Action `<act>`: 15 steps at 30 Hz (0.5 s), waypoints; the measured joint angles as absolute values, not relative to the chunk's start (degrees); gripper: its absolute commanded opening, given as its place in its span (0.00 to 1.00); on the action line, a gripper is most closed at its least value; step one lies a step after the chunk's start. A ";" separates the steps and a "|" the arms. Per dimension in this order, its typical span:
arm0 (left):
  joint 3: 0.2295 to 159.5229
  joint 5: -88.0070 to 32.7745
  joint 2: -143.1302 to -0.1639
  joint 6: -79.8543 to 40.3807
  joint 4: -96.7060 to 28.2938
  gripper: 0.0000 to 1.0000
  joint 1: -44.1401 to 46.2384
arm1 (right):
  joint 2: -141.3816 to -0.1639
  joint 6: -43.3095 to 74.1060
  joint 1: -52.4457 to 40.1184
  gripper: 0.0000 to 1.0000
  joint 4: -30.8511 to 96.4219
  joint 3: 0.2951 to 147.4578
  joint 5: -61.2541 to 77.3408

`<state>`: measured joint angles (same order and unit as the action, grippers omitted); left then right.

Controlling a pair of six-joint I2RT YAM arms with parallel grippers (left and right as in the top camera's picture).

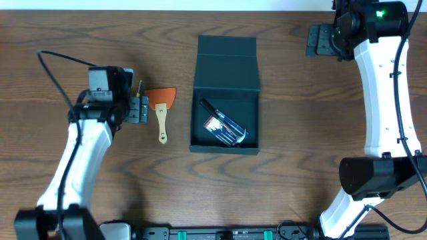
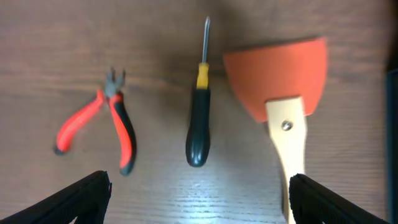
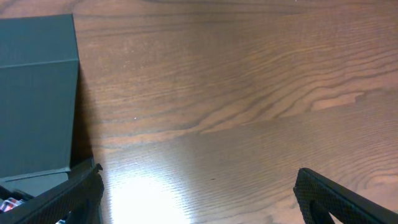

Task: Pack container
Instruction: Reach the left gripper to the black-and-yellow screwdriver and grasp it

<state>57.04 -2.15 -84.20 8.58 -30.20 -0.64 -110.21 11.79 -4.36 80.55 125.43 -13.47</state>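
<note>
Orange scraper (image 2: 280,68), screwdriver (image 2: 199,124) and pliers (image 2: 115,102) lie crowded just ahead of my wide-open, empty left fingers (image 2: 87,193); grabbing one may knock another. The container (image 1: 227,60) sits open beyond the scraper. Right fingers (image 3: 336,193) gape empty.

Container (image 1: 227,63) dk teal; scraper (image 2: 280,74) orange blade w/ tan handle; screwdriver (image 2: 199,121) blk + yellow; pliers (image 2: 114,106) red/blk; table (image 3: 249,93) brown woodgrain.

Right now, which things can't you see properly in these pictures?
Overhead: the left gripper hides the red-handled pliers and the black handle of the screwdriver.
Overhead: labels on the packaged items inside the dark teal cardboard box are too small to read.
Left wrist: the bottom edge cuts off the wooden handle of the orange scraper.
Right wrist: the left edge cuts off the box.
</note>
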 measured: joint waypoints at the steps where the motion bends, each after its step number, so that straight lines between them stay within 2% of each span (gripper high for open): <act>1: 57.04 -1.98 -85.34 8.38 -30.35 0.90 -0.64 | -110.21 11.79 -4.36 0.99 80.55 125.43 -13.47; 15: 58.98 1.78 -98.41 7.79 -30.92 0.90 -0.64 | -110.21 11.79 -4.36 0.99 80.55 125.43 -13.47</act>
